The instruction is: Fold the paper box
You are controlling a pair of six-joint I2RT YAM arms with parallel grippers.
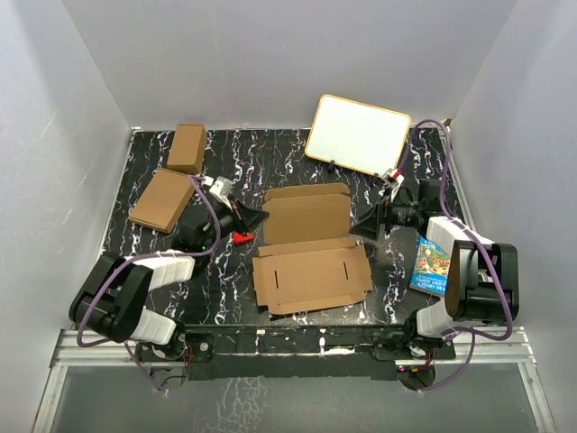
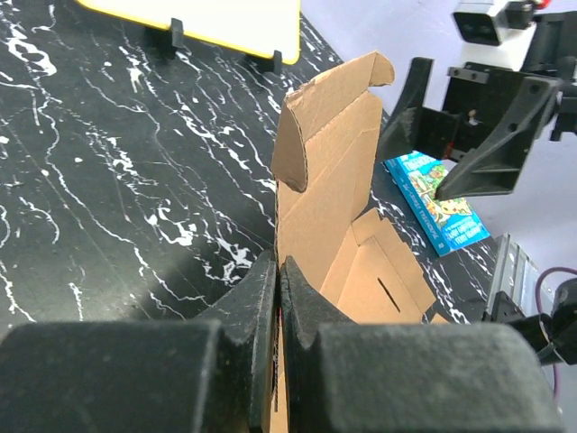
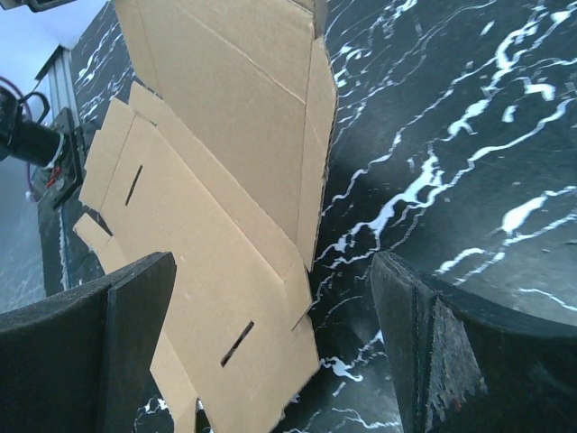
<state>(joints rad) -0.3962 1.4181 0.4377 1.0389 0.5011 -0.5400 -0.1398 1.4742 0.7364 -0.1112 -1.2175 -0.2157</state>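
The paper box [image 1: 311,262] is a brown die-cut sheet in the middle of the table. Its front part lies flat with two slits, and its back panel [image 1: 306,212] stands raised. My left gripper [image 1: 259,221] is shut on the left edge of that raised panel; in the left wrist view the jaws [image 2: 279,268] pinch the cardboard [image 2: 329,180]. My right gripper [image 1: 362,225] is open at the box's right side. In the right wrist view its gripper [image 3: 270,307] straddles the right edge of the box [image 3: 216,144], and neither finger touches it.
A white board with a yellow rim [image 1: 358,135] stands at the back right. Two other brown cartons [image 1: 187,147] [image 1: 162,198] lie at the back left. A blue booklet [image 1: 431,266] lies right of the box, beside the right arm. Grey walls enclose the table.
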